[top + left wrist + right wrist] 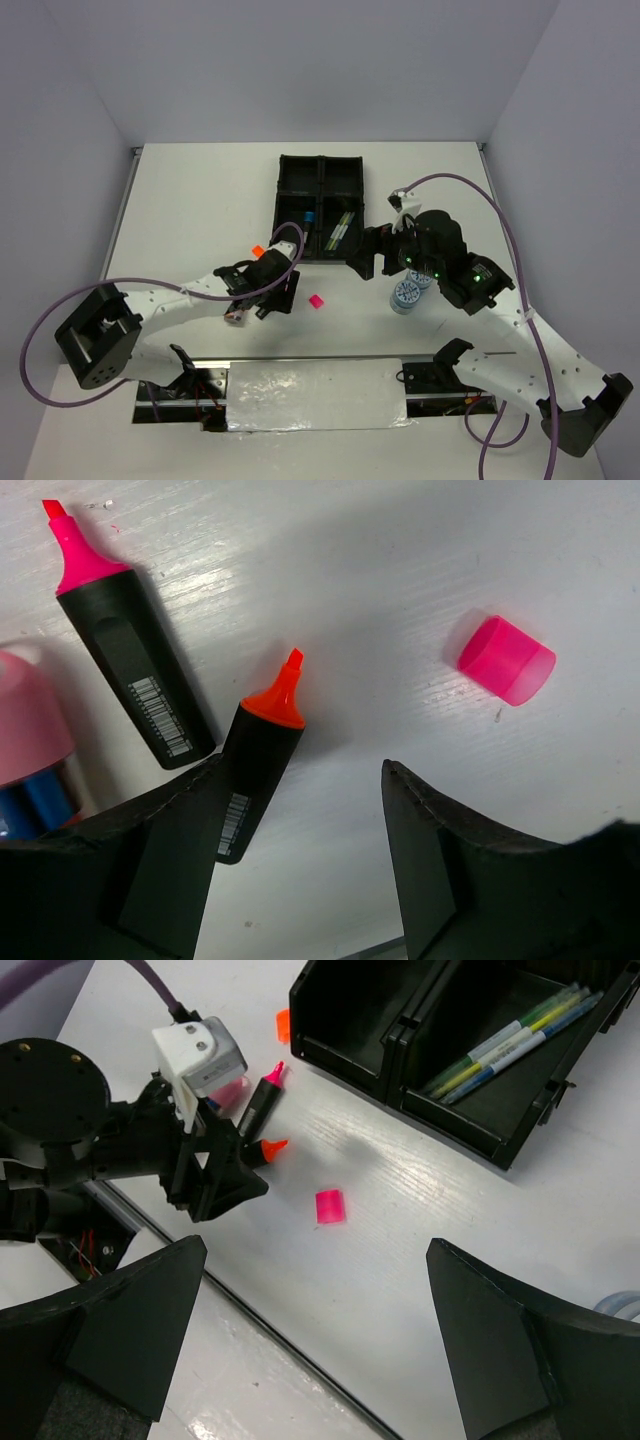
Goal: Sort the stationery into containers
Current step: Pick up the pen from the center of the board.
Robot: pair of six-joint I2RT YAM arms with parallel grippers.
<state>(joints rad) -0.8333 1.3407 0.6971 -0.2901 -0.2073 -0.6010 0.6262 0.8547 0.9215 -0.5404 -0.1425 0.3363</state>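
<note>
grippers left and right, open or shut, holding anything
Left gripper: open over the orange highlighter, not gripping it.
Right gripper: open, empty.

Bright even light; soft shadow beside pink cap point(506, 660); sheen on table point(200, 580).

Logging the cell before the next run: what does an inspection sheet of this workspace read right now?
Surface: white table, no spills seen.
Job's things: tray holds pens in its near right compartment; pink highlighter and orange highlighter, both uncapped, pink cap, pink tube and rolls lie loose on the table; orange piece by a tray corner.
Clutter: nothing seen.
Grippers: left gripper open, orange highlighter by one finger; right gripper open, empty.
Cables: purple cable loops off each arm.
Surroundings: plain walls; silver sheet at the near edge.
</note>
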